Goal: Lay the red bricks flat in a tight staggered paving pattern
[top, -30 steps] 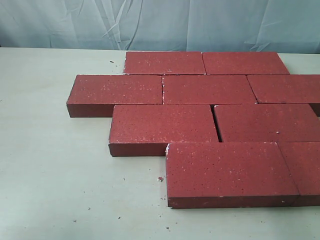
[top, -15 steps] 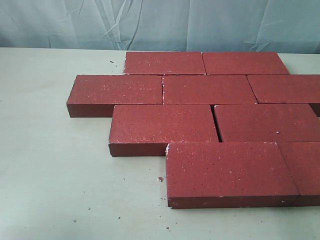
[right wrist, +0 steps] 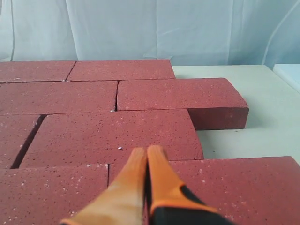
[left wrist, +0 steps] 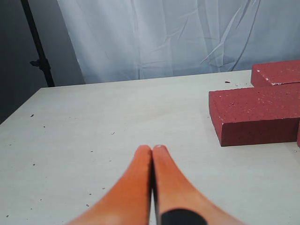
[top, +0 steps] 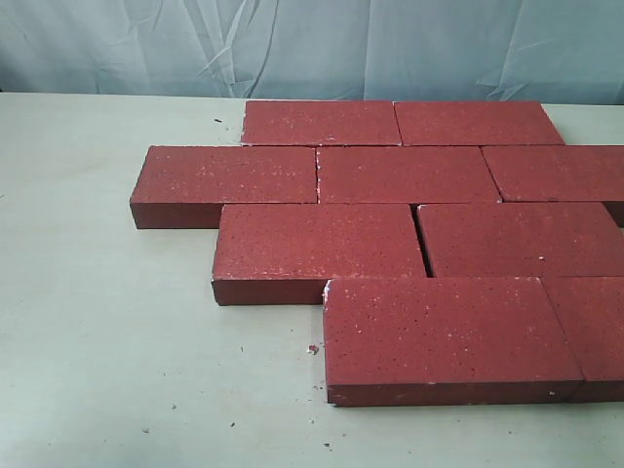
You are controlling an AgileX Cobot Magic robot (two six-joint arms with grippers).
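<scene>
Nothing had shifted: outside, the red bricks [top: 409,175] lay flat in four staggered rows, one gap [top: 422,244] open. By its wrist, the left gripper [left wrist: 153,149] hung clenched, empty, over the table [left wrist: 93,117]. The right gripper [right wrist: 146,151], clenched, hovered above the bricks; nudging that gap closed might skew neighbours.

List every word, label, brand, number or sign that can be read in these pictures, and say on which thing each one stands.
There is no readable text in any view.
The red bricks show only pale speckles and whitish chipped edges, with no stamp or mark.
The table and the white cloth behind it are plain.
The left gripper and the right gripper carry no label that can be seen.
</scene>
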